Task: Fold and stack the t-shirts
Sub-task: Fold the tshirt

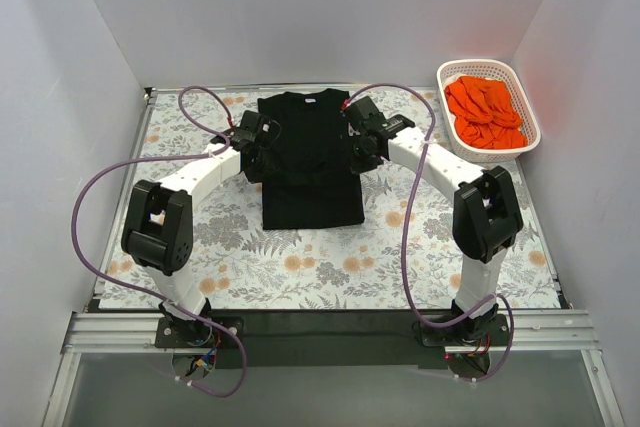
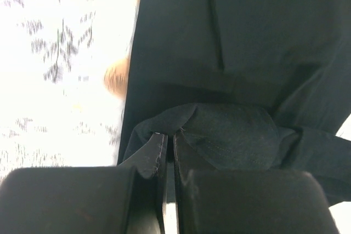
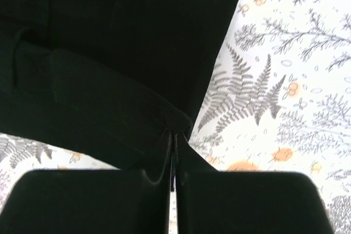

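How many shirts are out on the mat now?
1: the black t-shirt on the floral mat, its sides pinched by the left gripper and right gripper. The orange t-shirts lie heaped in the basket, number hidden.

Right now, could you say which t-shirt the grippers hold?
The black t-shirt, pinched by the left gripper and right gripper; the orange t-shirts lie in the basket.

Black t-shirt [image 1: 310,162] matt soft cloth; basket [image 1: 527,117] white plastic lattice.
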You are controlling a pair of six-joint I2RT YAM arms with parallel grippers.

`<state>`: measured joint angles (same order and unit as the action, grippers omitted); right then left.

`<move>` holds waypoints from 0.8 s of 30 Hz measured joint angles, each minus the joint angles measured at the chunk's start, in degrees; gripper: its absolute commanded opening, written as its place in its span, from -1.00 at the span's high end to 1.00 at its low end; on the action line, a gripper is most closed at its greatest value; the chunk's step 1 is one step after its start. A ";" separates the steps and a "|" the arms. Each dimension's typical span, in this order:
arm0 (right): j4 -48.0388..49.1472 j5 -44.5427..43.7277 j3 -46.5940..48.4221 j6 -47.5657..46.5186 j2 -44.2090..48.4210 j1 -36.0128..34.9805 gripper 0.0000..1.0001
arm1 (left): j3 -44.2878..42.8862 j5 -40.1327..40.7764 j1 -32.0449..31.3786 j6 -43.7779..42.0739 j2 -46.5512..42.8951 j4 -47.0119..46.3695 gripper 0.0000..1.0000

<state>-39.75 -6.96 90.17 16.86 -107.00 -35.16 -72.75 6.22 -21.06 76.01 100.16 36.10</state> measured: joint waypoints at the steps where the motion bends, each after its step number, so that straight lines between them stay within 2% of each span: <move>1: 0.74 0.20 0.02 -0.42 -0.35 0.46 0.97 | 0.00 0.33 0.20 -0.22 0.20 -1.05 1.00; 11: 6.99 1.70 -0.09 -2.34 -1.55 3.21 0.97 | 0.07 1.81 1.51 -2.01 3.15 -10.36 1.00; 21: 10.64 2.82 -0.70 -3.34 -5.27 4.11 0.97 | 1.07 2.16 2.05 -2.38 7.30 -14.45 1.00; 23: 11.15 2.82 -0.79 -3.34 -6.19 4.28 0.97 | 1.14 2.19 2.08 -2.58 7.89 -14.97 0.90; 24: 11.34 2.73 -0.79 -3.32 -6.73 4.35 0.96 | 1.14 2.19 2.10 -2.78 8.11 -15.26 0.77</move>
<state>-28.40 -4.23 89.38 13.54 -113.73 -30.81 -71.61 8.40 -18.96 73.23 108.27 20.84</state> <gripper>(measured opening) 0.021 0.043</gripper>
